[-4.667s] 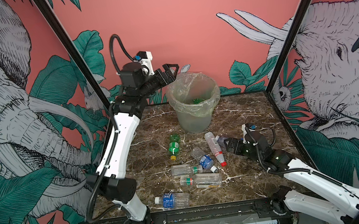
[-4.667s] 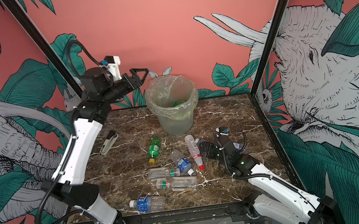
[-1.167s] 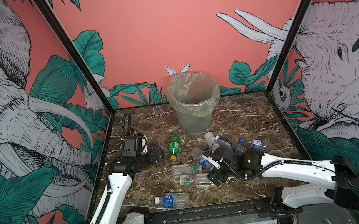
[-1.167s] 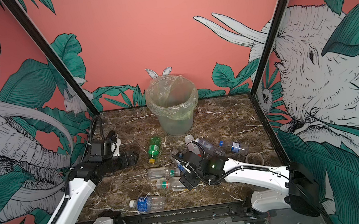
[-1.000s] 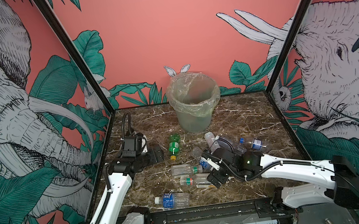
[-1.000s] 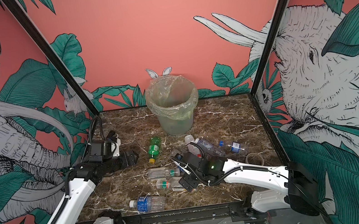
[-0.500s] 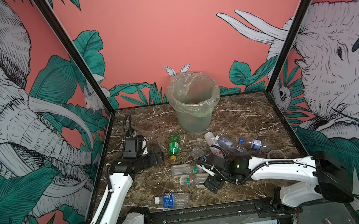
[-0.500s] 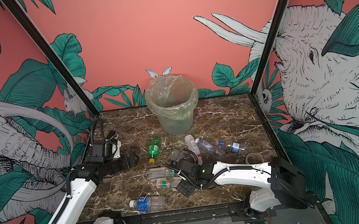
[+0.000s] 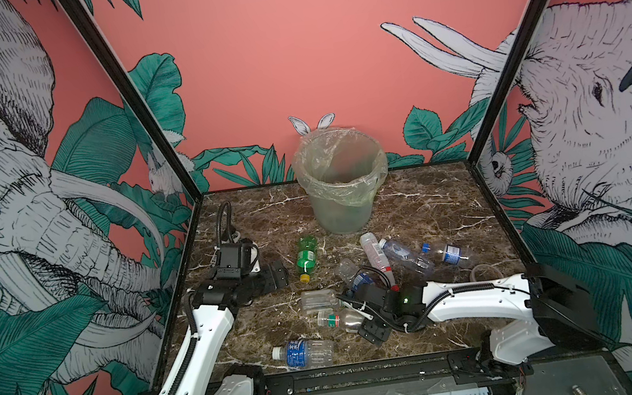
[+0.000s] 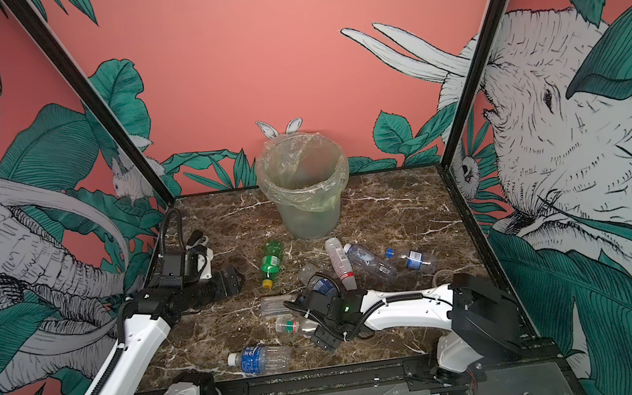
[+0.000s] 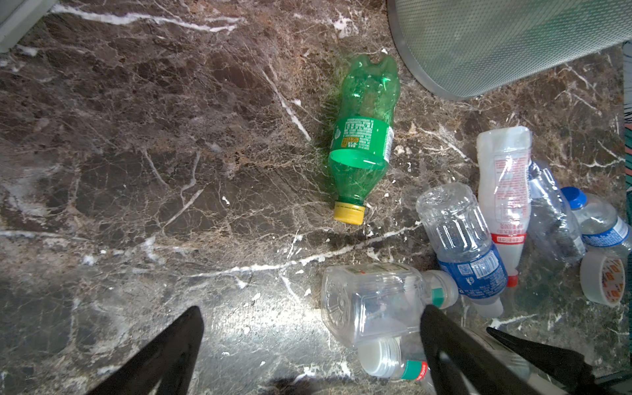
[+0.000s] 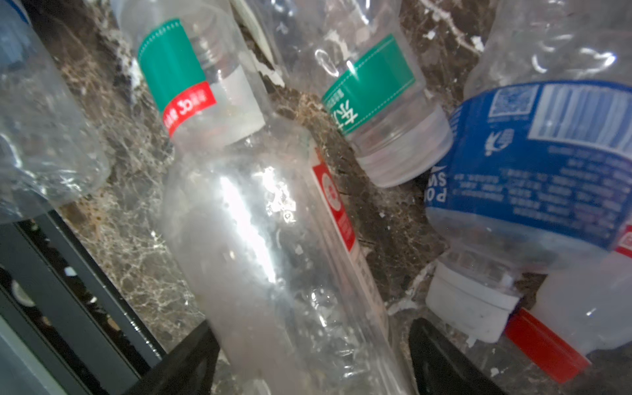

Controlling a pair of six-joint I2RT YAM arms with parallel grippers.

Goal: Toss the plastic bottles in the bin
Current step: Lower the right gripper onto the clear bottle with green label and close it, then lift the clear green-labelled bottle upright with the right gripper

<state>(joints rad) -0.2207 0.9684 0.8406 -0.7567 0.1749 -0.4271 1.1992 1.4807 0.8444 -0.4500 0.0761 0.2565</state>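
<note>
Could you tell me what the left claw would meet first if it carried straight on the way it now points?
Probably the green plastic bottle with the yellow cap, lying on the brown marble table ahead of the open left claw, though depth is unclear.

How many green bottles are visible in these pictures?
1. The green bottle, with a yellow cap, lies on its side on the table, in front of the bin. Others may be hidden inside the bin; its contents are not clear.

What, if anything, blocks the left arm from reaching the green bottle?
Nothing visible, so probably yes: the left gripper is open beside the green bottle, which lies alone on bare table, apart from the other bottles.
</note>
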